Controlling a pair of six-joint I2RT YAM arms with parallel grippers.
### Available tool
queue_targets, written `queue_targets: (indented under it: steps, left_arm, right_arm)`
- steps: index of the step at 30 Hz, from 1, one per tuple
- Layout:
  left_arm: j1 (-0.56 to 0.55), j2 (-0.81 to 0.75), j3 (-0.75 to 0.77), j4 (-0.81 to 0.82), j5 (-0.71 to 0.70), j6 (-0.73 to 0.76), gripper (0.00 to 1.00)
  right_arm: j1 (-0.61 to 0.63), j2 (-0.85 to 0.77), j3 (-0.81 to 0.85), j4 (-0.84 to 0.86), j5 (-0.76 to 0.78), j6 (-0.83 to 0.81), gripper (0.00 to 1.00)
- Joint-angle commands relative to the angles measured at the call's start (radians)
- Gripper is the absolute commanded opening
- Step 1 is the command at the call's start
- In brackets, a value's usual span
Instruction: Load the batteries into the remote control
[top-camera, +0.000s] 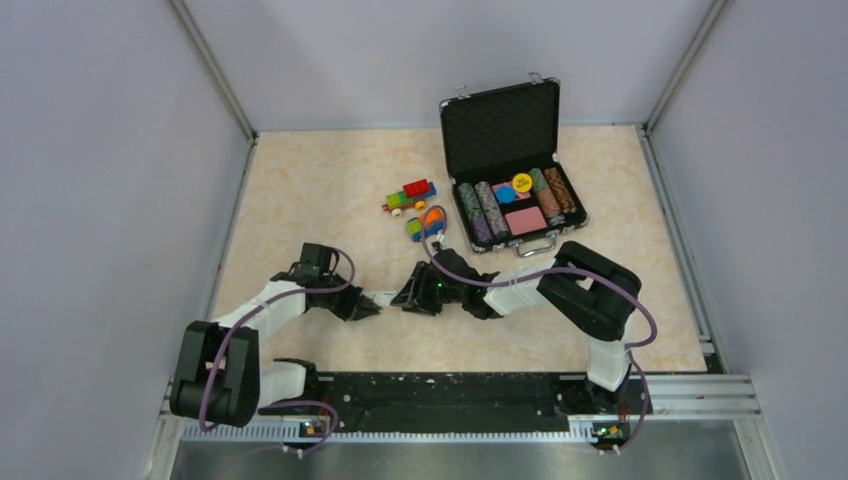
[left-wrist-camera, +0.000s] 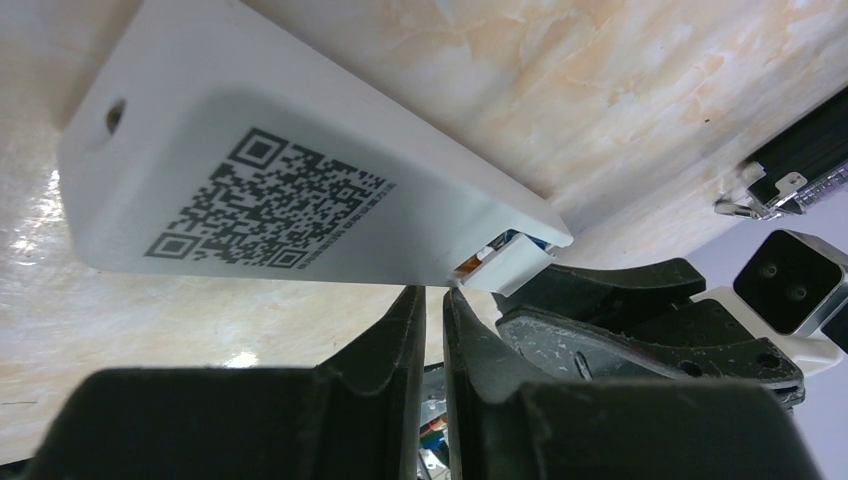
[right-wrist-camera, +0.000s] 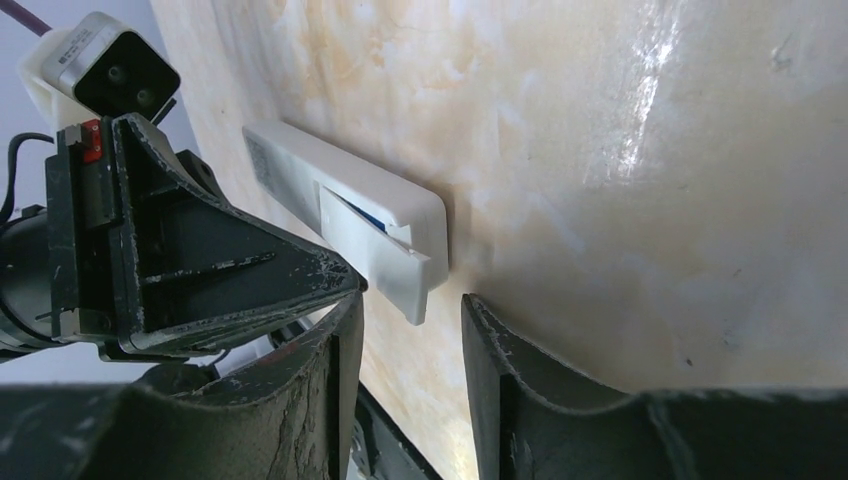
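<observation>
The remote control (left-wrist-camera: 300, 190) lies back up on the table, a QR code on its white back; from above only a white sliver of the remote control (top-camera: 386, 298) shows between the two grippers. Its white cover (right-wrist-camera: 395, 262) sits partly slid over the end and sticks out past it. In the slot, bits of the batteries show: blue (left-wrist-camera: 510, 238) and orange (left-wrist-camera: 467, 266). My left gripper (left-wrist-camera: 434, 297) is shut to a thin gap, empty, its tips at the remote's long edge. My right gripper (right-wrist-camera: 410, 315) stands open just behind the cover's end, holding nothing.
An open black case (top-camera: 515, 190) of poker chips stands at the back right. Two colourful toy vehicles (top-camera: 410, 195) sit just left of it. A black rail (top-camera: 450, 395) runs along the near edge. Grey walls close in on three sides.
</observation>
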Motion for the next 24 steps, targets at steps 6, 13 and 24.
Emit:
queue_targets:
  steps: [6,13,24]
  left_arm:
    - [-0.004,0.0,-0.01,0.015,0.007,0.013,0.17]
    - [-0.004,-0.004,-0.012,0.015,0.01,0.013,0.17]
    - [-0.003,-0.061,0.016,-0.065,-0.014,0.047,0.15]
  right_arm:
    - [-0.024,0.029,-0.012,0.09,0.019,0.003,0.36]
    - [-0.026,0.039,-0.005,0.094,0.007,0.001,0.21]
    - [-0.029,0.023,-0.018,0.078,0.018,-0.023,0.0]
